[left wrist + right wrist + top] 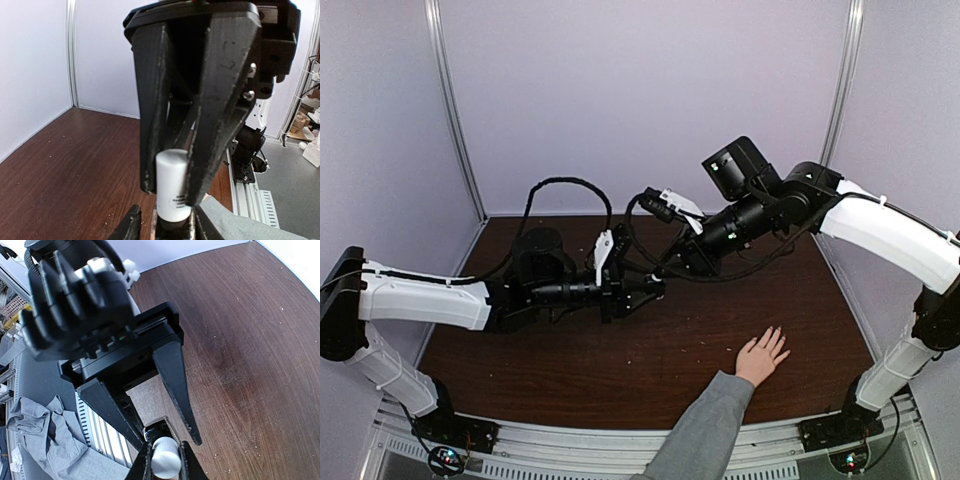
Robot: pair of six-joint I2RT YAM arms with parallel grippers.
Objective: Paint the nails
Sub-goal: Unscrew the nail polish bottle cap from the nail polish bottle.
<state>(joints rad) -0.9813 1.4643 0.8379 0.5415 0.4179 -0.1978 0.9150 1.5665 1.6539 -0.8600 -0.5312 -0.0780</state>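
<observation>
A small dark polish bottle (161, 429) with a white cap (172, 185) hangs in the air between my two grippers, above the middle of the table. My right gripper (165, 462) is shut on the white cap. My left gripper (165, 227) stands round the bottle's dark body with its jaws slightly open. One finger lies against the glass and the other stands a little off it. In the top view the grippers meet, left (658, 288) and right (678, 268). A human hand (762, 355) with spread fingers and a grey sleeve (705, 430) lies flat near the front right. Its nails (777, 331) are tiny and pale.
The dark wooden table (570, 360) is walled in by white panels (640, 100). A metal rail (620, 440) runs along the near edge, where the arm bases stand. Black cables (570, 190) loop above the left arm. Grey fabric (40, 440) lies beyond the rail.
</observation>
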